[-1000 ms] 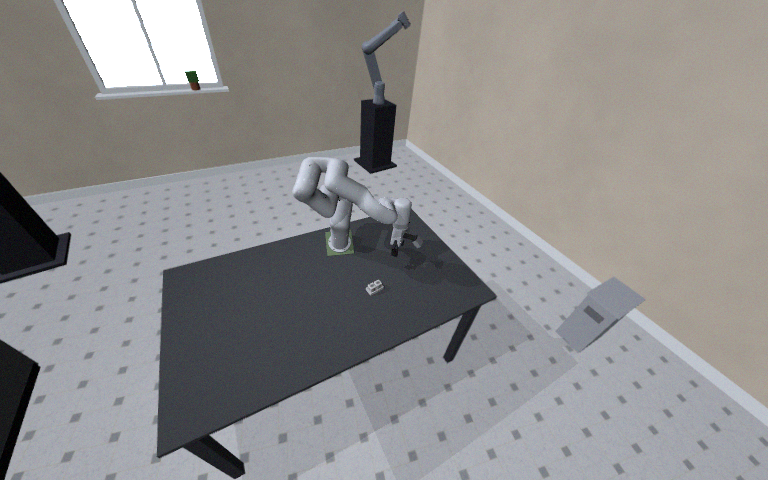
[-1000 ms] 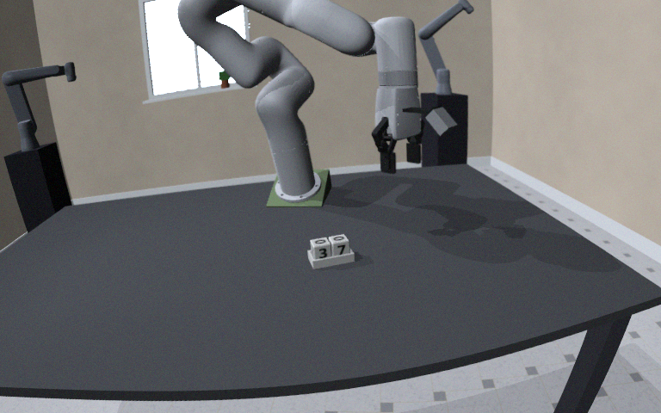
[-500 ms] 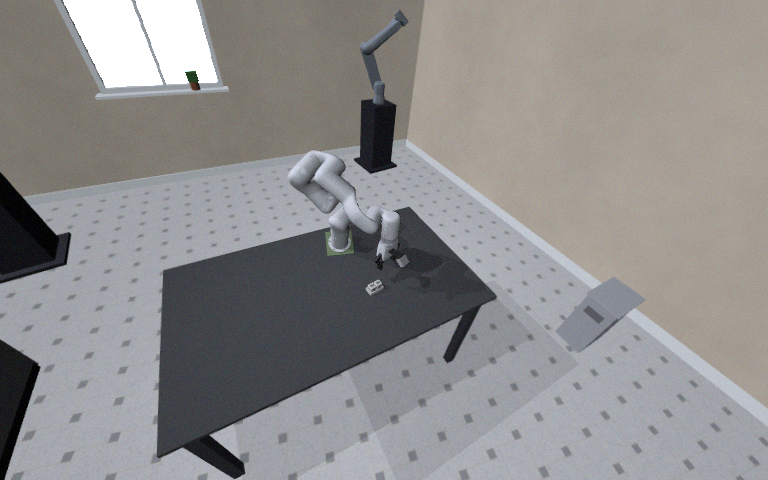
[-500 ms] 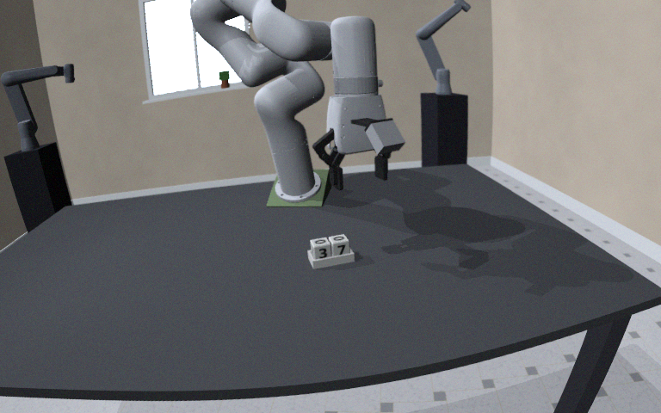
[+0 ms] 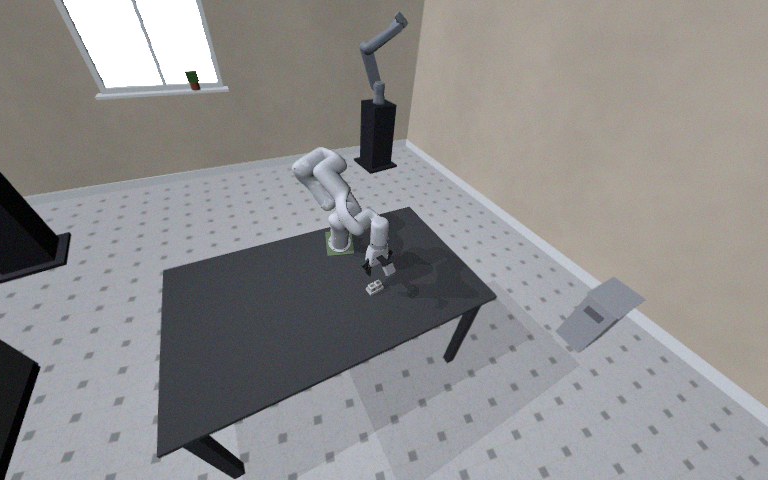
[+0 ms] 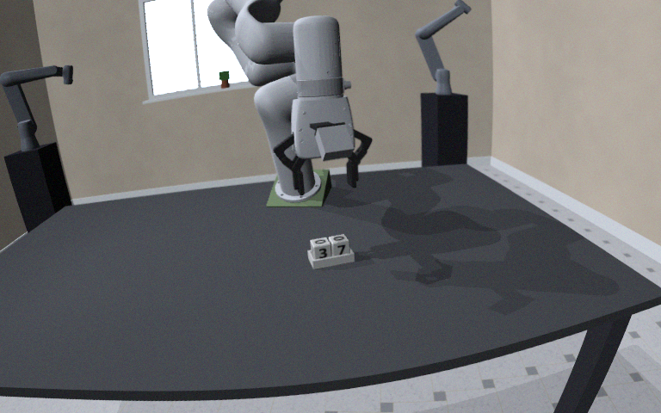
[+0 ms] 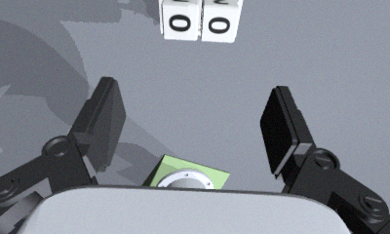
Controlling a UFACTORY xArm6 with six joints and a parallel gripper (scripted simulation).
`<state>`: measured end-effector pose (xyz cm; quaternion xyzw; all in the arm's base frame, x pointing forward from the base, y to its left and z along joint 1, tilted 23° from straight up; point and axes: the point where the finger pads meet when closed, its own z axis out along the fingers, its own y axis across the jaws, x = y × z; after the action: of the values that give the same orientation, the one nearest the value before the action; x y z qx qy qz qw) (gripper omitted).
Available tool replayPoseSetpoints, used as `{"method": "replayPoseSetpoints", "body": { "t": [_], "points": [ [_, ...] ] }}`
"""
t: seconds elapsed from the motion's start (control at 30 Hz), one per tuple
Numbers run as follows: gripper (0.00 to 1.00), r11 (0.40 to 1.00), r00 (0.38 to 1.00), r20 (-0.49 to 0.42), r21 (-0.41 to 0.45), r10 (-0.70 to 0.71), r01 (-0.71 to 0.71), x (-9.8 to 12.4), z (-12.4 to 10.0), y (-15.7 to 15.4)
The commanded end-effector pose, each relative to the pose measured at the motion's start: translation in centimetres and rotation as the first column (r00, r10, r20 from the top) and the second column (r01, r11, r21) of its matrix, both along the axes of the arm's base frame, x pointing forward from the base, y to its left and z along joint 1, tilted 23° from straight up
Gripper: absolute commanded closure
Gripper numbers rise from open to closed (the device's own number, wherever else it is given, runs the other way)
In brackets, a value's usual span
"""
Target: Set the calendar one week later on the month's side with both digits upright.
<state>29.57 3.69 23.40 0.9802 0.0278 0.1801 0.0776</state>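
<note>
The calendar tray (image 5: 370,292) (image 6: 331,261) lies flat on the table. Two white cubes stand in it side by side. Toward the exterior camera, the left cube (image 6: 322,251) (image 7: 218,36) shows an upright 3 and the right cube (image 6: 341,249) (image 7: 179,35) an upright 7. Both have 0 on top there. The wrist view shows a 0 on each cube; further digits are cut off at its top edge. No month name shows; the side toward the robot base is hidden in the exterior view. My gripper (image 5: 379,267) (image 6: 327,189) (image 7: 194,100) is open and empty, above the table on the base side of the calendar.
The robot's green base plate (image 5: 331,252) (image 6: 293,203) (image 7: 218,175) is at the back of the dark table (image 5: 245,333) (image 6: 170,306). The arm's shadow falls to the right of the calendar. Other arms on black pedestals stand beyond the table.
</note>
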Motion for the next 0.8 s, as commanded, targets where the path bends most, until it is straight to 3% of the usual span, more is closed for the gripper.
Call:
{"method": "replayPoseSetpoints", "body": {
  "t": [0.0,0.47,0.77],
  "points": [
    [0.00,1.000,1.000,0.004,0.005,-0.003,0.003,0.11,0.19,-0.19],
    [0.00,1.000,1.000,0.003,0.003,0.003,-0.003,0.09,0.19,-0.21],
    [0.00,0.994,0.994,-0.015,-0.037,0.106,-0.106,-0.14,0.10,-0.42]
  ]
}}
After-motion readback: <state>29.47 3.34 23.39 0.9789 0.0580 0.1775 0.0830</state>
